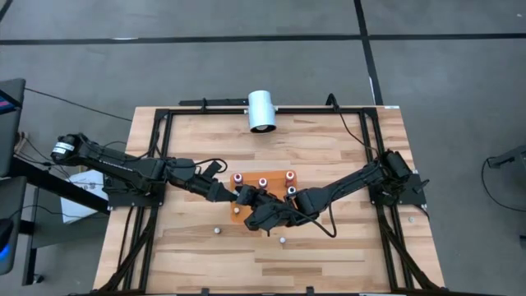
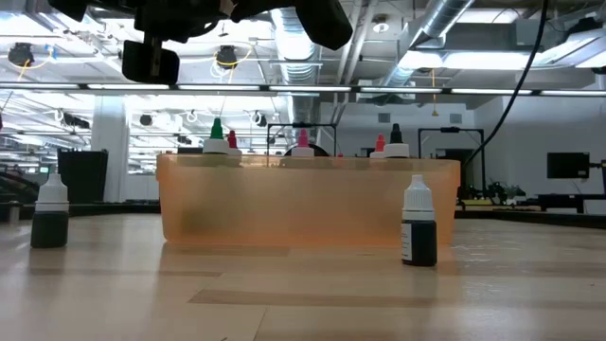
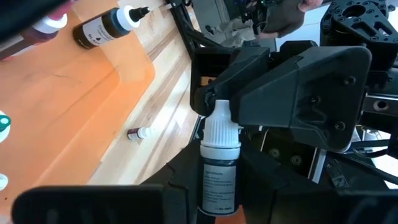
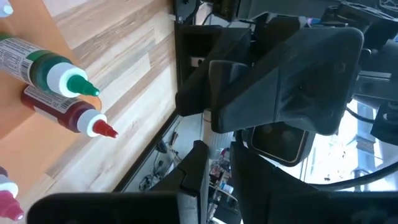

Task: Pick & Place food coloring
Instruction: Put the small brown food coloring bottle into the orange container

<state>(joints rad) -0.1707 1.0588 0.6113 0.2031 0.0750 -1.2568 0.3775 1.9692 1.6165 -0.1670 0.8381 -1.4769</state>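
Left gripper (image 1: pixel 240 194): fingers closed around 1 food coloring bottle (image 3: pixel 219 163) (white cap, dark contents), held nearly level between them above the orange tray (image 1: pixel 280 175) near its left edge. Right gripper (image 1: pixel 256 215): just beside the left one, facing it; cannot tell how its fingers stand or whether they hold anything. More bottles lie and stand in the tray, including a green-tipped one (image 4: pixel 52 73) and a red-tipped one (image 4: pixel 69 116). 2 bottles stand on the worktop (image 1: pixel 345 255) outside the tray, at 7 o'clock (image 1: pixel 217 231) and 5 o'clock (image 1: pixel 282 240). White cylinder (image 1: pixel 262 110) at 12 o'clock.
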